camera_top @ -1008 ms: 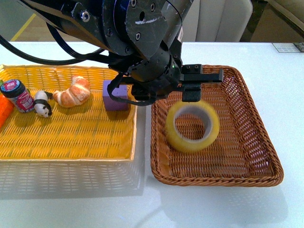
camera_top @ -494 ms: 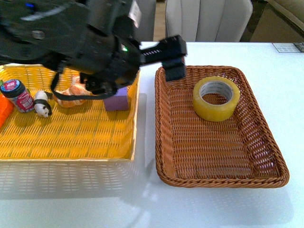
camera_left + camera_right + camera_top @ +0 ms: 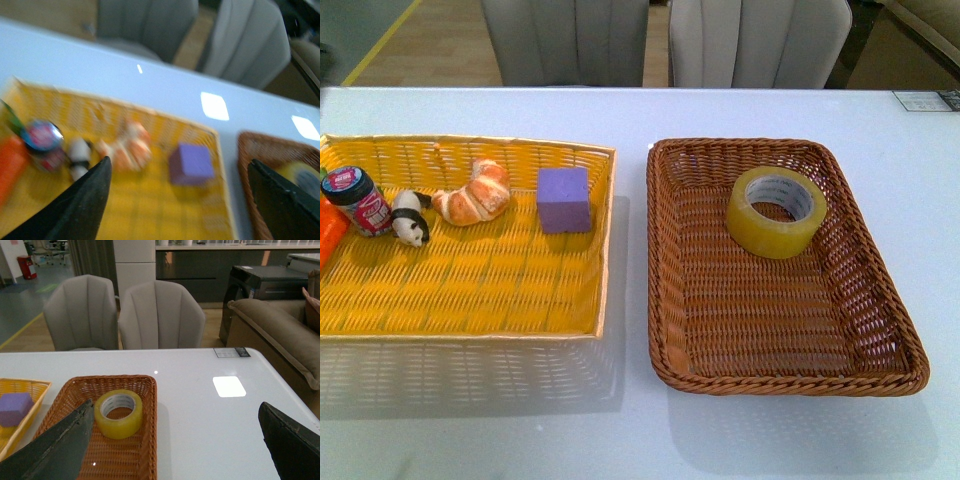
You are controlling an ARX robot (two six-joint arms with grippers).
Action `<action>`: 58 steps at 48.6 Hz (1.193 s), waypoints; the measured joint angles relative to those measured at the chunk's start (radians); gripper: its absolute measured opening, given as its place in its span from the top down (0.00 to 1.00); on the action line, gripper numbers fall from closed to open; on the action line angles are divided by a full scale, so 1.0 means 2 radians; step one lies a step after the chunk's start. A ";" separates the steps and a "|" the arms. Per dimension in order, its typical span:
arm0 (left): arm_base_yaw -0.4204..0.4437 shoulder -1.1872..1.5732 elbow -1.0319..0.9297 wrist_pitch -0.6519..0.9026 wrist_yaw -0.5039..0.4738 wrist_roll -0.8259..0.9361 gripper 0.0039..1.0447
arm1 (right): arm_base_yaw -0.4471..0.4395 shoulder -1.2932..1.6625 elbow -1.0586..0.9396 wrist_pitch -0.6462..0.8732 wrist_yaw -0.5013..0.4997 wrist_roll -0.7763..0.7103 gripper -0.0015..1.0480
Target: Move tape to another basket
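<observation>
A: Brown wicker, that's the basket (image 3: 880,330) on the right side of the white surface (image 3: 920,180), and the tape (image 3: 776,211) lies flat in its far half, hole up, close to the far right wall.

B: Is any claw touching it?

A: No. The front view has no arm in it. The right wrist view looks down on the tape (image 3: 118,413) from well above, and the right claw (image 3: 175,452) stands wide open with nothing between its two dark fingers (image 3: 55,450).

B: And the left one?

A: The left claw (image 3: 182,200) is also spread wide and holds nothing. Its picture is blurred, but it faces the yellow basket (image 3: 150,220), with the purple cube (image 3: 191,164) showing between its fingers (image 3: 85,200). A sliver of the tape (image 3: 300,175) shows at the edge, inside the brown basket (image 3: 252,150).

B: What else is in the yellow basket?

A: In the front view the yellow basket (image 3: 470,300) sits just left of the brown one, a narrow gap between them. Along its far part lie the cube (image 3: 564,199), a croissant (image 3: 473,194), a small panda figure (image 3: 409,218), a jar (image 3: 356,200) with a dark lid, and something orange (image 3: 328,232) cut off at the edge.

B: Behind the surface?

A: Two grey chairs (image 3: 660,40).
</observation>
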 joint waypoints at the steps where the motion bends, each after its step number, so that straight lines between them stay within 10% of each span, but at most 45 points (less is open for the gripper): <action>1: 0.005 -0.005 -0.010 0.017 -0.005 0.016 0.28 | 0.000 0.000 0.000 0.000 0.000 0.000 0.09; 22: 0.027 -0.191 -0.137 0.044 -0.017 0.128 0.99 | 0.000 0.000 0.000 0.000 0.001 0.000 0.09; 58: 0.027 -0.500 -0.182 -0.209 -0.017 0.132 0.99 | 0.000 0.000 0.000 0.000 0.001 0.000 0.09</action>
